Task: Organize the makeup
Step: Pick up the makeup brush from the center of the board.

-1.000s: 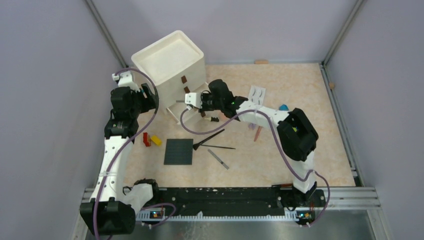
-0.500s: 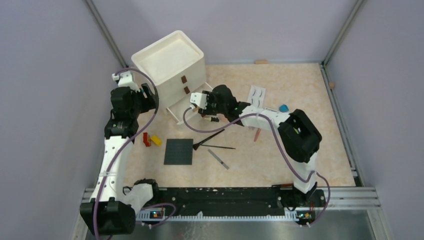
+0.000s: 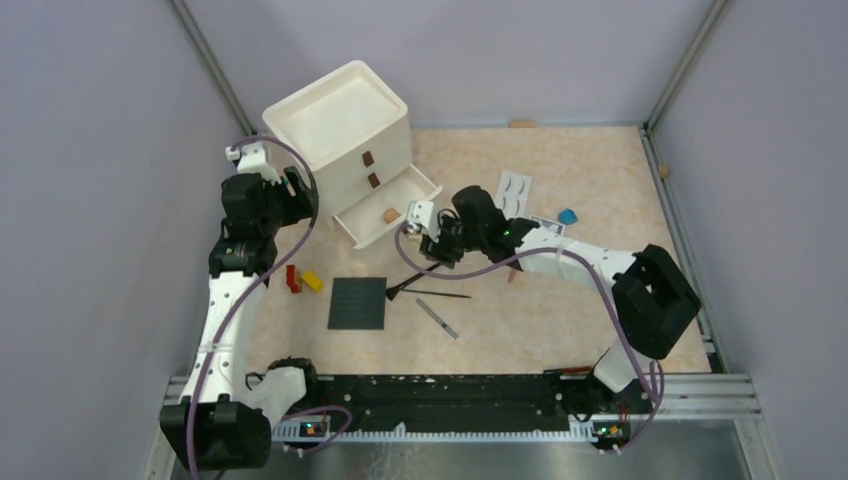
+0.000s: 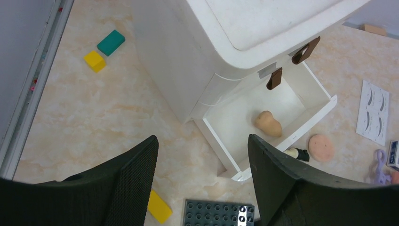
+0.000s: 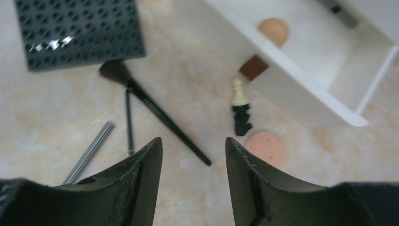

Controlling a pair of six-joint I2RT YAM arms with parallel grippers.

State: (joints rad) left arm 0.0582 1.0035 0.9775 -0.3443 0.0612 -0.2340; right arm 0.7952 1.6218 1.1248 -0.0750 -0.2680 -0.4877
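The right gripper [image 5: 194,142] hung released, empty, above the black brush [image 5: 155,110]; at its one o'clock a peach sponge [image 5: 274,29] lay in the open drawer [image 5: 301,101]. The left gripper [image 4: 202,139] gaped, empty.

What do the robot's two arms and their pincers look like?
The left arm and right arm are white links with bulky black joints, each trailing a looping purple cable. The left pincer and right pincer have black wedge-shaped fingers, mesh-textured inside on the left.

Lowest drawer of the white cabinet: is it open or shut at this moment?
Open. The lowest drawer is pulled out from the white cabinet, its inside shows, and a peach makeup sponge lies in it.
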